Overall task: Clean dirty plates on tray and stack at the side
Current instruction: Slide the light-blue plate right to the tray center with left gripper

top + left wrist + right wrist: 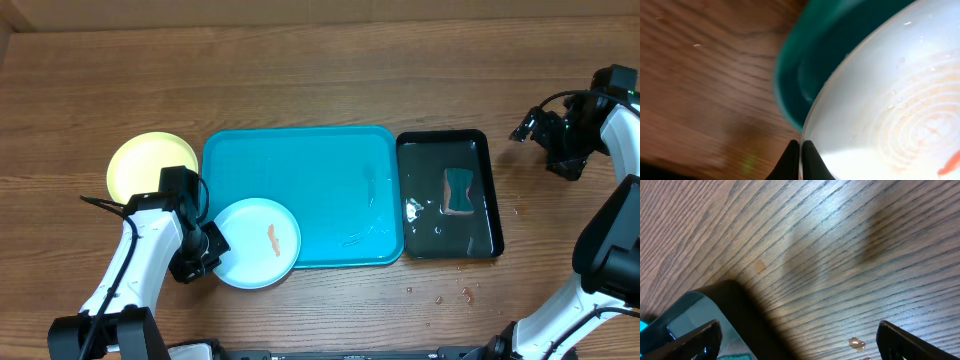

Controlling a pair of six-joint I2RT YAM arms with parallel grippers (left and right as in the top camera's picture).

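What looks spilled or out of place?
Liquid droplets dot the wooden table near the glossy black tray. The smeared pale round plate overhangs the turquoise plastic tray's corner, pinched by the left fingers.

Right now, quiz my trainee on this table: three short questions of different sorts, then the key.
1. Fill in: the yellow plate lies ___ of the blue tray.
2. True or false: the left gripper is shut on the smeared plate's rim.
3. The sponge lies in: A) blue tray B) black tray C) yellow plate.
Key: 1 left; 2 true; 3 B.
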